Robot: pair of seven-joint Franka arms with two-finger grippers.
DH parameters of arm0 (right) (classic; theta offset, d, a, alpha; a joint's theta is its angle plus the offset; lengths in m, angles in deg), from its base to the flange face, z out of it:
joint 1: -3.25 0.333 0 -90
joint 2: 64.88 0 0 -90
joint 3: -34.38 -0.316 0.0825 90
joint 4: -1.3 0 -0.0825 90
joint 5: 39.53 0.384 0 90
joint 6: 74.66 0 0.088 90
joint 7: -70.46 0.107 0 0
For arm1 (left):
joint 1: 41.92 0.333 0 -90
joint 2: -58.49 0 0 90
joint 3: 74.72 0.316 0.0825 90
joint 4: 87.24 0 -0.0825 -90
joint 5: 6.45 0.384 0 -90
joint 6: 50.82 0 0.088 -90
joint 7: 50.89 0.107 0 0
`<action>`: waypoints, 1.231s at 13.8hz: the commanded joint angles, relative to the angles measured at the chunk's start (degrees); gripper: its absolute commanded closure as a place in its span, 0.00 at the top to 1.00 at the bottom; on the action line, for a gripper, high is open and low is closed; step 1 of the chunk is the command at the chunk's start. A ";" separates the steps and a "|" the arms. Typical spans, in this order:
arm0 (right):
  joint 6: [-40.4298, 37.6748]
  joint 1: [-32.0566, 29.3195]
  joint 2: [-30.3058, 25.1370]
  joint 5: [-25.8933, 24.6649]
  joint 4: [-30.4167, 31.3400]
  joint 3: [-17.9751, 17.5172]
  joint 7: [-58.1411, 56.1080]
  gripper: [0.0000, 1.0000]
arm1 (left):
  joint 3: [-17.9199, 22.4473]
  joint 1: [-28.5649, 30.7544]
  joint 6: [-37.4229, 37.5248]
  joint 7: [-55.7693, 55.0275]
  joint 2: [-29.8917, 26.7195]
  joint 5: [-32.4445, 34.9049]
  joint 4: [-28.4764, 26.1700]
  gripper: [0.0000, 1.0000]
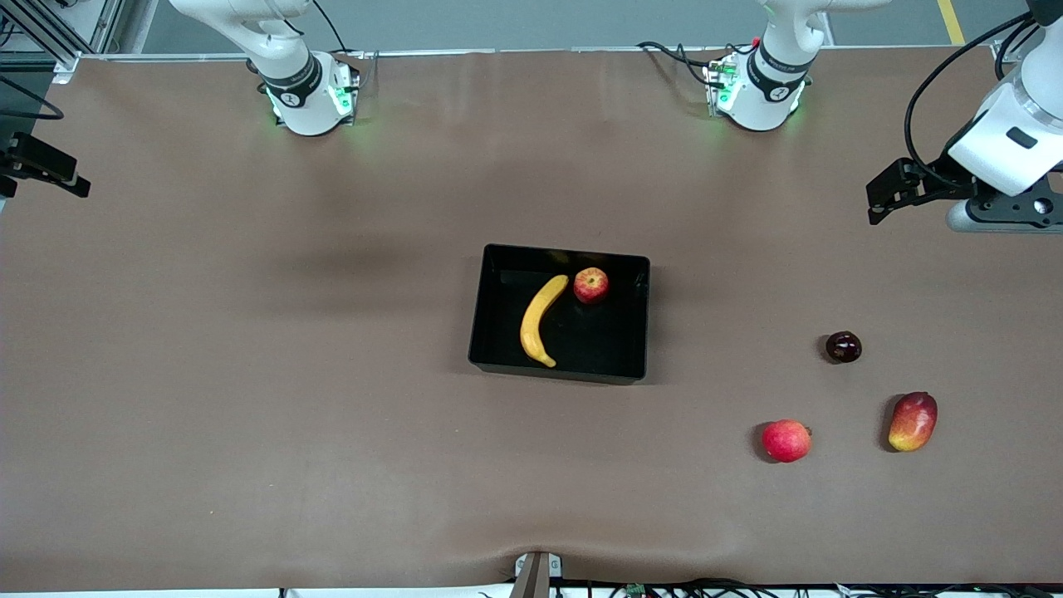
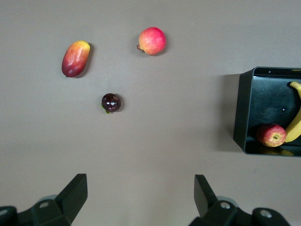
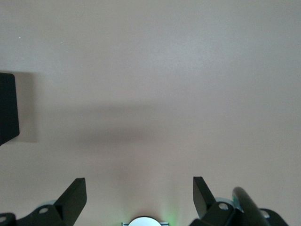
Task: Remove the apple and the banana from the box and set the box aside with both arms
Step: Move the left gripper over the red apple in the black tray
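The black box [image 1: 490, 303] sits mid-table. Inside it lie the yellow banana [image 1: 540, 320] and the small red-and-yellow streaked apple [image 1: 590, 285], apart from each other. My left gripper [image 1: 884, 195] hangs open and empty above the left arm's end of the table. In the left wrist view its gripper [image 2: 141, 193] is over bare table, and the box [image 2: 247, 113], apple [image 2: 271, 135] and banana [image 2: 296, 122] show at the edge. My right gripper [image 1: 71, 178] is high at the right arm's end. In the right wrist view it [image 3: 140, 195] is open and empty, with a box corner [image 3: 7, 108] in sight.
Toward the left arm's end lie an evenly red pomegranate [image 1: 786, 440], a red-yellow mango [image 1: 913, 421] and a small dark round fruit [image 1: 843, 346]. They also show in the left wrist view: pomegranate [image 2: 152, 41], mango [image 2: 75, 58], dark fruit [image 2: 111, 102].
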 commanded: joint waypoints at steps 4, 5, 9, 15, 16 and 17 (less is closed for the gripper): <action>-0.66 -1.07 0.41 0.05 -0.89 -0.69 -0.57 1.00 | 0.21 0.17 0.84 0.60 -0.38 -0.35 0.57 1.00; -0.66 -1.07 0.41 0.05 -0.80 -0.69 -0.57 1.00 | 0.21 0.17 0.93 0.34 0.23 -0.27 1.97 1.00; -0.66 -1.15 0.33 0.05 -0.80 -0.69 -0.57 1.00 | 0.12 -0.09 1.72 -0.01 1.73 -0.97 2.33 1.00; -0.58 -1.24 0.41 0.05 -0.97 -0.69 -0.83 1.00 | -3.47 -0.53 -1.43 -0.80 2.53 -0.97 -1.87 1.00; -0.58 -1.33 0.41 0.05 -0.97 -0.69 -0.92 1.00 | -4.35 -0.53 -3.01 -1.59 2.53 -0.97 -3.80 1.00; -0.58 -1.33 0.41 0.05 -0.97 -0.69 -0.92 1.00 | -5.58 -0.53 -4.94 -2.55 2.53 -0.97 -5.82 1.00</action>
